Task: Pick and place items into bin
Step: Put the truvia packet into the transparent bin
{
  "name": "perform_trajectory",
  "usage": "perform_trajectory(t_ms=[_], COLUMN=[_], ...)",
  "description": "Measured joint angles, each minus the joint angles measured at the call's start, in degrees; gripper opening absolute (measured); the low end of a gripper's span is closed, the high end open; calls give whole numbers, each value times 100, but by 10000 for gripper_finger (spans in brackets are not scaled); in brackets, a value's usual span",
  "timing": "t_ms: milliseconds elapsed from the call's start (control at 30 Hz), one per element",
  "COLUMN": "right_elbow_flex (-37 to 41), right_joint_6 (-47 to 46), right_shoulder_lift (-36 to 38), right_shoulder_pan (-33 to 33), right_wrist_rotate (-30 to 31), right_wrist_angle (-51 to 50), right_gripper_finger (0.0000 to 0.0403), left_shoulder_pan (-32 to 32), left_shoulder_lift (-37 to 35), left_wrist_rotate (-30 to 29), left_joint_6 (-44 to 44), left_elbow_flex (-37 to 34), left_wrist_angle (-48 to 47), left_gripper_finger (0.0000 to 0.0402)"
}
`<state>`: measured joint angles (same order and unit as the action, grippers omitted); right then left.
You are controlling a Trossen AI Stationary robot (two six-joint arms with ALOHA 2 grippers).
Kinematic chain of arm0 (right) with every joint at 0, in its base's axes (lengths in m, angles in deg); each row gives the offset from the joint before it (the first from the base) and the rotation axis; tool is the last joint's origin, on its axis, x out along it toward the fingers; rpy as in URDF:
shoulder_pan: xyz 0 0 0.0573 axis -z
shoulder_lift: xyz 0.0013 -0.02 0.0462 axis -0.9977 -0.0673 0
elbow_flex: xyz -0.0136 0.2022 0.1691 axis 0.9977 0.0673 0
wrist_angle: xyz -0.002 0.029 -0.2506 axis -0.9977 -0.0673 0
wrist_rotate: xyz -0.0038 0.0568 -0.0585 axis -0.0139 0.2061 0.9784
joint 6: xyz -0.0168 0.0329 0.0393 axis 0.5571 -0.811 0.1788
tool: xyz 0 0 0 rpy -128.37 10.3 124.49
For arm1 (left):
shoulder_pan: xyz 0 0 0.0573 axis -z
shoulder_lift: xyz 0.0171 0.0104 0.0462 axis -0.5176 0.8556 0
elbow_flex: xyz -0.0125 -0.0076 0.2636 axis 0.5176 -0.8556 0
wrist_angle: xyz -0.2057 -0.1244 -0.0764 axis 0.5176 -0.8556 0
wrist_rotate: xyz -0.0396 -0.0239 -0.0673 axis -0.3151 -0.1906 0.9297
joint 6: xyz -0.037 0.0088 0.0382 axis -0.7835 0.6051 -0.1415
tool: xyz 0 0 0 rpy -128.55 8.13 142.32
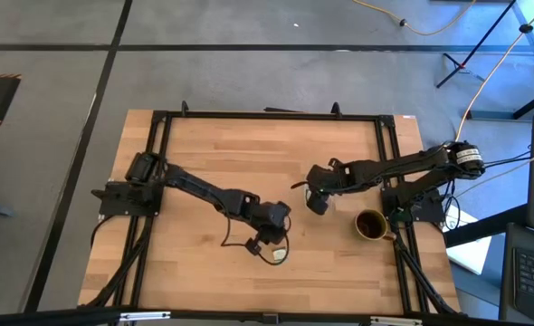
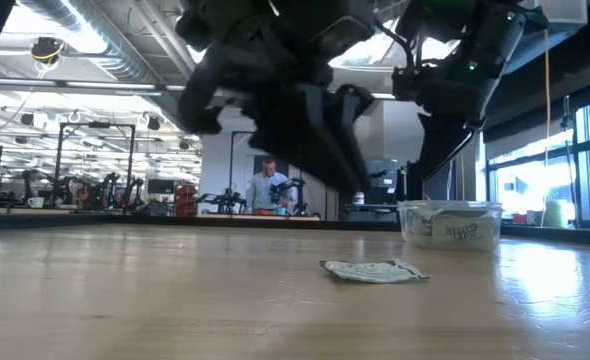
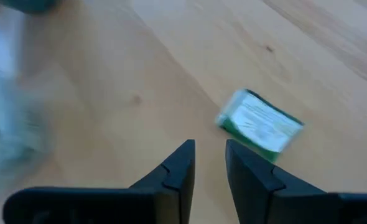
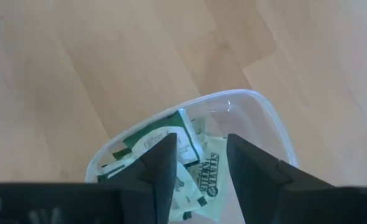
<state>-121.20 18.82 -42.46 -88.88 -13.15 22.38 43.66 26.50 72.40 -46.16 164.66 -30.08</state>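
Left claw [image 3: 209,163] hangs released, one packet [image 3: 260,126] on the tabletop [image 3: 140,74] just ahead; closing off-centre could skid it away. Right claw [image 4: 199,163], released, hovers over the bin [image 4: 267,127].

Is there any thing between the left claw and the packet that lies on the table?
Nothing visible. The left claw hangs open above bare wood, and the packet lies flat just ahead of its tips. The right claw hangs over the bin, apart from that path.
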Motion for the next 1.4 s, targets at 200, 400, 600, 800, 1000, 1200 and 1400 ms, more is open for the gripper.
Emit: perform_trajectory(t_ms=[200,400,600,800,1000,1200,1400], right_elbow_flex=[-10,-10,-12,-12,-12,-12,-12], right_joint_6=[-9,-149,-142,-131,-129,-129,-129], right_shoulder_lift=[0,0,0,-2,-2,-2,-2], right_shoulder_pan=[-13,-16,-50,-50,-50,-50,-50], right_wrist_rotate=[-2,-3,-4,-4,-4,-7,-7], right_wrist_angle=[34,25,23,25,25,25,25], right_gripper_finger=[144,144,144,144,144,144,144], left_shoulder_pan=[194,218,199,199,199,203,199], left_shoulder_lift=[259,489,798,921,919,923,904], left_wrist_rotate=[-26,-38,-44,-8,2,27,56], left_joint_6=[-364,-731,-919,-933,-998,-996,-981], left_elbow_flex=[2,0,2,19,33,27,17], left_wrist_angle=[455,871,1111,1052,846,746,696], left_gripper_finger=[74,72,72,67,44,4,2])
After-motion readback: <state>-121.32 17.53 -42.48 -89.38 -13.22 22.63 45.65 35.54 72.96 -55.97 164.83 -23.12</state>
